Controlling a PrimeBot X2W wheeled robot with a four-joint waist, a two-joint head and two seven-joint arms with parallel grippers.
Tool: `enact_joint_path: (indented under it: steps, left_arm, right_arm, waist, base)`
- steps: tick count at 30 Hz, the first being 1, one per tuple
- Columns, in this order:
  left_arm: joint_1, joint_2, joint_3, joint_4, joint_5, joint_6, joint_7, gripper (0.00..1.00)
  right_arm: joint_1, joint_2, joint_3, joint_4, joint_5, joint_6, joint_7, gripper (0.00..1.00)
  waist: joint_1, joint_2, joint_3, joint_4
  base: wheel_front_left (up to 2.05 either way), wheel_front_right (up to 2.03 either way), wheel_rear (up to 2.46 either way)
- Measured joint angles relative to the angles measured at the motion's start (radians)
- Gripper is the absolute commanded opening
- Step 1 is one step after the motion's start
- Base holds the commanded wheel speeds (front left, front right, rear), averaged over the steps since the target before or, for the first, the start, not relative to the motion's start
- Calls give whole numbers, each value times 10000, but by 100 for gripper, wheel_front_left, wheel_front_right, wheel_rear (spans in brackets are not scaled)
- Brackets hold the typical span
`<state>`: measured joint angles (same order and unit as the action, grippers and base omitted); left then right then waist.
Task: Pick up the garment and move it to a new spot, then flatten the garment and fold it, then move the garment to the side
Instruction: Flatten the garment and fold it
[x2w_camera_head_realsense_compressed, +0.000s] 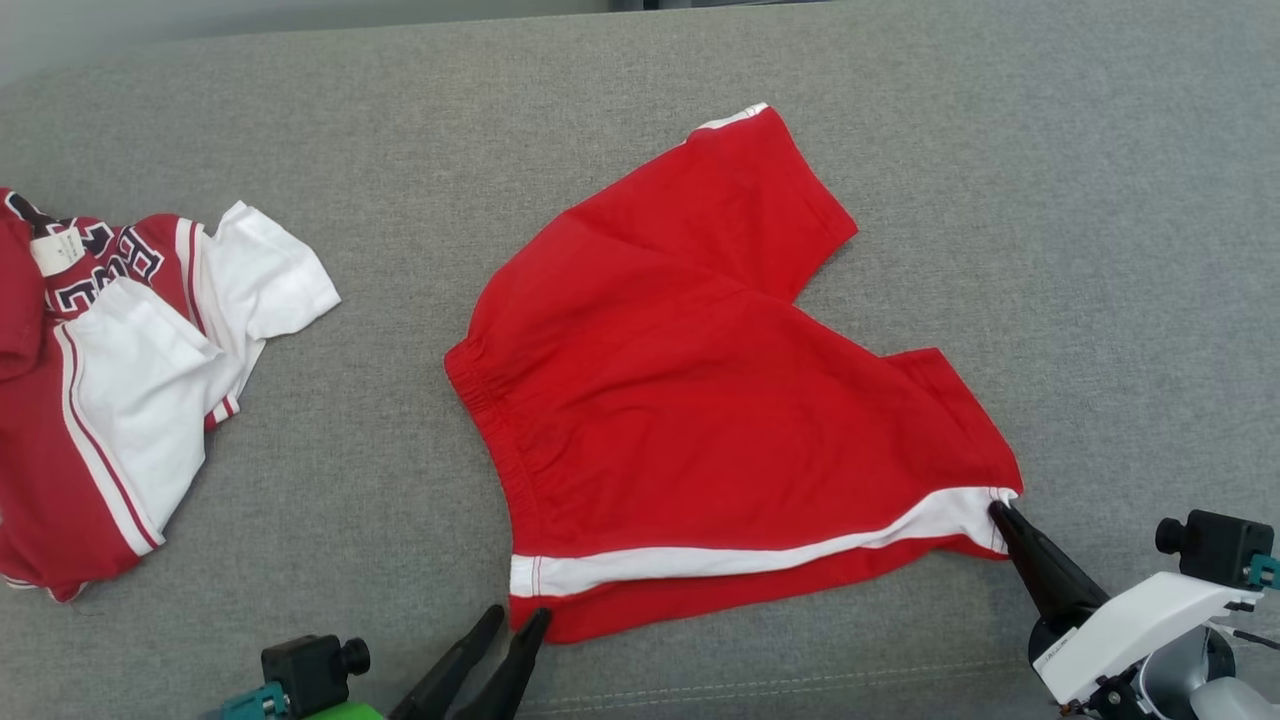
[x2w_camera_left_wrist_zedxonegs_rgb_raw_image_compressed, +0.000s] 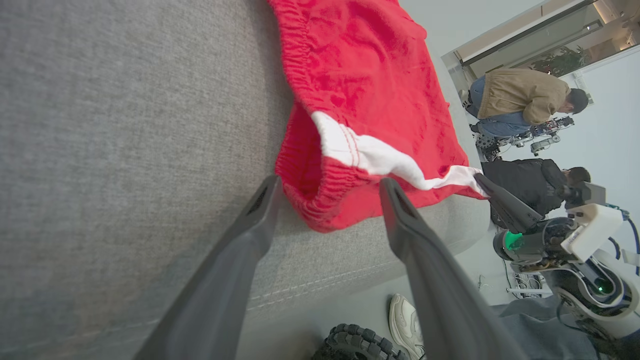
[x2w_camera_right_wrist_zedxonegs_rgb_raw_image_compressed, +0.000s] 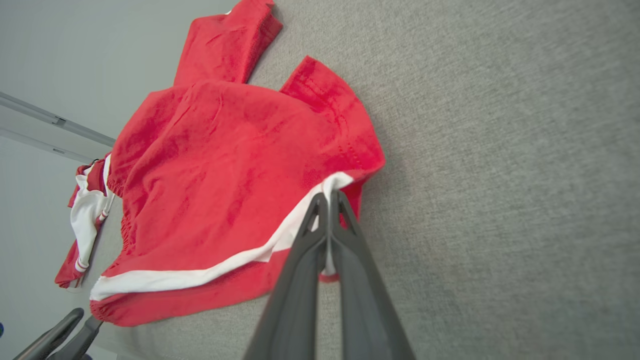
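Plenty around the main piece here. Over at the left edge of the grey upholstered surface (x2w_camera_head_realsense_compressed: 330, 140) lies a second garment, a red-and-white jersey (x2w_camera_head_realsense_compressed: 130, 400), crumpled, black-and-white lettering showing, a paper tag on its collar end. It sits well apart from the red shorts (x2w_camera_head_realsense_compressed: 700, 400), with bare grey weave between them.

From the left wrist view, beyond the front edge, one person in a tan jacket (x2w_camera_left_wrist_zedxonegs_rgb_raw_image_compressed: 520, 95) is bent over and another in dark clothes (x2w_camera_left_wrist_zedxonegs_rgb_raw_image_compressed: 530, 182) is lower down. A pale shoe (x2w_camera_left_wrist_zedxonegs_rgb_raw_image_compressed: 405, 320) is beside a knobbly black tyre (x2w_camera_left_wrist_zedxonegs_rgb_raw_image_compressed: 360, 342) on the floor.

The shorts lie mid-surface, towards the front edge, spread fairly flat. The elastic waistband is gathered and puckered on the left, and the two legs fan out to the right and the far side. It's soft knit cloth, lightly creased, with a white stripe running along the near side. The surface is a coarse heathered weave with a stitched seam along its front.

The left gripper (x2w_camera_head_realsense_compressed: 518, 612) is at the near waistband corner, fingers spread wide. That corner sits between them with nothing pinched, one tip just at the red edge.

The right gripper (x2w_camera_right_wrist_zedxonegs_rgb_raw_image_compressed: 327, 196) has its fingers pressed together, clamping the near leg's hem where the white stripe ends. The cloth is lifted slightly there.
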<state>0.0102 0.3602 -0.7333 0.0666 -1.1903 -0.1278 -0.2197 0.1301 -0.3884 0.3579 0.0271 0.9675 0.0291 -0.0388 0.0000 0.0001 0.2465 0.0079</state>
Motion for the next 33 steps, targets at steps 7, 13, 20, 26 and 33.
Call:
enact_joint_path:
  steps: [7, 13, 20, 26, 33]
  left_arm:
    - [-548, 113, 102, 73, -144, 0, 180, 100]
    - [-763, 217, 25, 242, -405, 0, 468, 100]
    - [-760, 311, -188, 316, -539, 0, 800, 96]
    - [-802, 311, -134, 295, -570, 0, 813, 0]
    - [-1052, 443, 96, 4, -648, 0, 639, 0]
  right_arm:
    - [9, 40, 96, -46, -8, 0, 56, 0]
    - [8, 96, 157, -50, -10, 0, 59, 0]
    - [10, 119, 144, -56, -8, -2, 58, 0]
    - [12, 132, 128, -54, -8, -4, 56, 0]
    - [-105, 25, 46, -142, -173, 2, 42, 0]
  waist:
    - [0, 0, 27, -216]
    - [0, 0, 29, -408]
    - [0, 0, 11, -540]
    - [0, 0, 12, -531]
    - [0, 0, -81, -516]
  base:
    - [0, 0, 0]
    - [0, 0, 0]
    - [0, 0, 0]
    - [0, 0, 0]
    - [0, 0, 0]
